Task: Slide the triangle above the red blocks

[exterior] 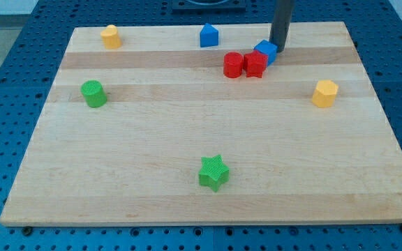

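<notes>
Two red blocks sit side by side near the view's top right of the wooden board (208, 139): a round red block (233, 65) and a red block (255, 63) touching it on its right. A blue block (266, 51) touches the right red block at its upper right; its shape is hard to make out. My tip (279, 48) stands just right of this blue block, touching or nearly touching it. A second blue block (209, 35), house-like with a pointed top, stands alone to the upper left of the red blocks.
A yellow block (110, 35) is at the top left. A green cylinder (93, 93) is at the left. A yellow hexagonal block (324, 93) is at the right. A green star (213, 172) is near the bottom middle.
</notes>
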Motion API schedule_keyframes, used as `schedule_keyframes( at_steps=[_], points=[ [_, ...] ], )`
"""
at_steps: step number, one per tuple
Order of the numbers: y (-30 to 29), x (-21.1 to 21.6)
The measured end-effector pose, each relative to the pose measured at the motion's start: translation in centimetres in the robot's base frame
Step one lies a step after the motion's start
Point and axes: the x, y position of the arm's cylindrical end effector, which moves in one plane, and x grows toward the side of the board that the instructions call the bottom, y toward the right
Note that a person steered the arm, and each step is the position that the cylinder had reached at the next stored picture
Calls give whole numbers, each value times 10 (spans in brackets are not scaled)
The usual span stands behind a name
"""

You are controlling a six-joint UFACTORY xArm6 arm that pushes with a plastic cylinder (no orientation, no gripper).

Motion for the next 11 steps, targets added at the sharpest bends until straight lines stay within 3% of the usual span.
schedule_keyframes(
  at_steps=[3,6,8,11],
  points=[
    [-32,-70],
    [-170,-72],
    [-179,-43],
    [-163,-60]
  ],
)
